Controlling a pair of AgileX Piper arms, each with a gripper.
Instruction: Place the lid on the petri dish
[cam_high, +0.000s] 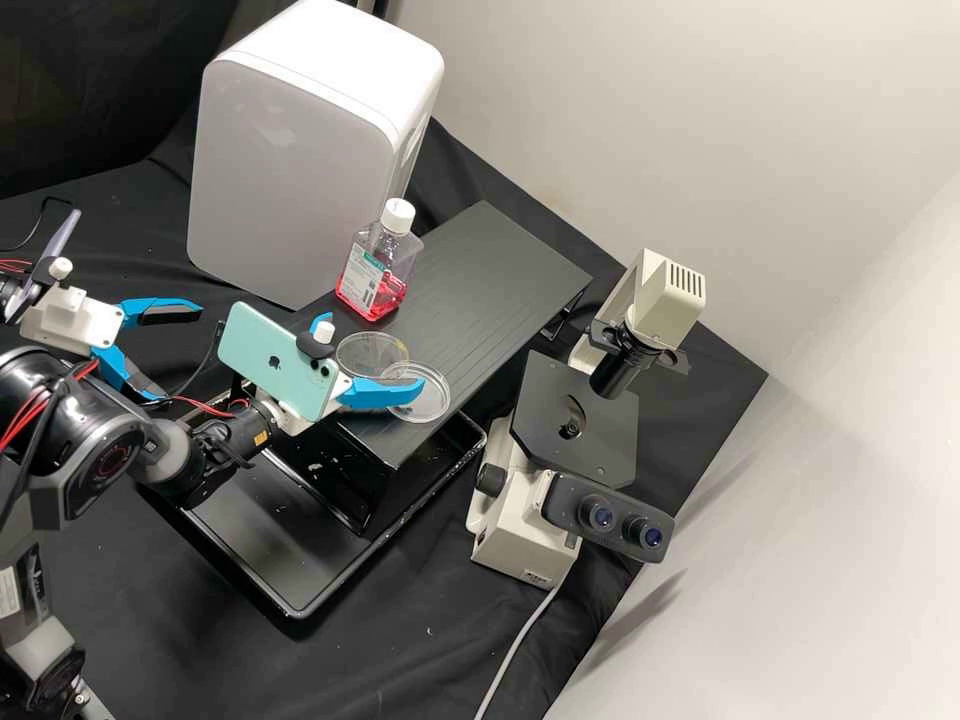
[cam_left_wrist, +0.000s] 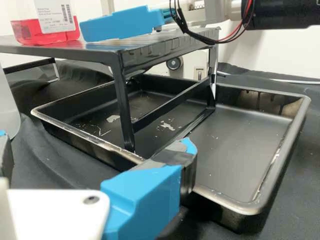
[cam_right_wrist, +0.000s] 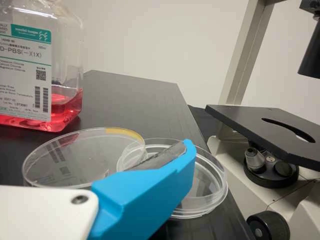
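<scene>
Two clear round petri pieces lie side by side on the raised black platform, near its front edge. One piece has a yellow mark on its rim. The other piece lies nearer the microscope, and their rims meet. I cannot tell which one is the lid. My right gripper is open at the platform's front edge, with one blue finger lying over the second piece. The left gripper hangs open off to the left, holding nothing, low beside the black tray.
A flask of pink liquid stands on the platform behind the dishes. A white box-shaped device sits at the back. A microscope stands to the right of the platform. The platform's front legs stand inside the black tray.
</scene>
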